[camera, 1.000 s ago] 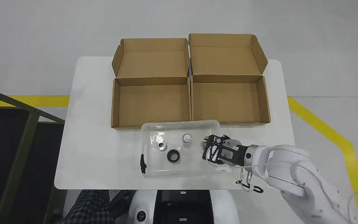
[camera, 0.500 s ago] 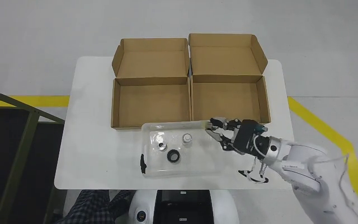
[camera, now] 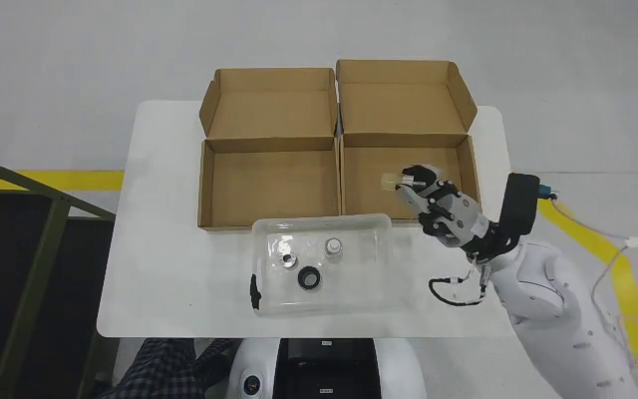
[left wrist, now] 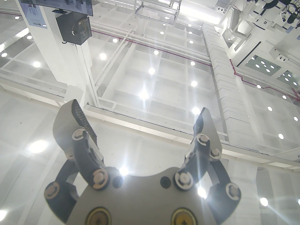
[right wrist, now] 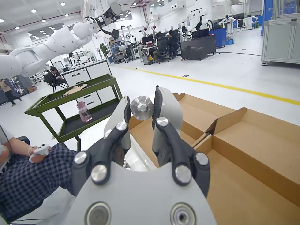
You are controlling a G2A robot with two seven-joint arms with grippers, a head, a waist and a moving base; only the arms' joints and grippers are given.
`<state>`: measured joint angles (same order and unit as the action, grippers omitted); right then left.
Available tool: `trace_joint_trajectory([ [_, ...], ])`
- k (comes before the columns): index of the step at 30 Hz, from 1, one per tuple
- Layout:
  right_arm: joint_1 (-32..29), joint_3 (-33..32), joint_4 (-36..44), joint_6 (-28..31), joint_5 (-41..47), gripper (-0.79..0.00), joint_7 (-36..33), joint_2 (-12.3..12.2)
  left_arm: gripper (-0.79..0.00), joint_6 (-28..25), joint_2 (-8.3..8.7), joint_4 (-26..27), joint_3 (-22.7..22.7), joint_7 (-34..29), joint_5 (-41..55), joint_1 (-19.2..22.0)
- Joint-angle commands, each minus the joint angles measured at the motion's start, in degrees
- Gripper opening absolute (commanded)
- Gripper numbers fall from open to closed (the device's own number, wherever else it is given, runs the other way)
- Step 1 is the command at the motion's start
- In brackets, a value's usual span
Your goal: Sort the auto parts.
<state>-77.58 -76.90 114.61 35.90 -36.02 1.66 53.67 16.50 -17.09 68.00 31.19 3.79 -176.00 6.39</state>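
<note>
My right gripper (camera: 399, 183) hangs over the right cardboard box (camera: 367, 192), shut on a small round silver metal part (right wrist: 141, 107). In the right wrist view the part sits pinched between the two pads (right wrist: 156, 108) above the box's brown floor (right wrist: 243, 188). A clear plastic tray (camera: 374, 289) lies at the table's front. It holds a black ring (camera: 310, 279), a small silver piece (camera: 287, 258) and a pale capped piece (camera: 335, 245). My left gripper (left wrist: 140, 122) points up at the ceiling, open, with nothing between its fingers.
The left cardboard box (camera: 269, 188) stands open beside the right one, both with lids folded back toward the table's far edge. The white table (camera: 164, 249) has bare room left of the tray and boxes. A green cart (right wrist: 70, 108) stands off the table.
My right gripper rose out of the clear tray with the silver part and travelled away from the front edge to above the right box. The tray's other parts stayed put.
</note>
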Motion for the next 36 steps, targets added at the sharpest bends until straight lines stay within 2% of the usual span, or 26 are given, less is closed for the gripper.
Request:
trace_joint_trajectory([
  [1, 0.32, 0.23, -0.19, -0.18, 0.38, -0.785, -0.20, 0.14, 0.000, 0.00, 0.00, 0.00, 0.00, 0.00, 0.00, 0.00],
  [16, 1.16, 1.03, 0.91, -1.17, -0.48, -0.785, -2.78, 1.04, 0.000, 0.00, 0.00, 0.00, 0.00, 0.00, 0.00, 0.00],
  [24, 1.47, 1.85, 1.72, -3.49, -6.53, -0.785, -10.31, 1.12, 0.000, 0.00, 0.00, 0.00, 0.00, 0.00, 0.00, 0.00],
  [31, 3.86, 4.16, -2.06, -4.06, -7.32, -0.785, -16.63, 1.43, 0.000, 0.00, 0.00, 0.00, 0.00, 0.00, 0.00, 0.00],
  [36, 6.54, 4.82, -4.95, -6.83, -7.97, -0.785, -22.32, 1.61, 0.000, 0.00, 0.00, 0.00, 0.00, 0.00, 0.00, 0.00],
])
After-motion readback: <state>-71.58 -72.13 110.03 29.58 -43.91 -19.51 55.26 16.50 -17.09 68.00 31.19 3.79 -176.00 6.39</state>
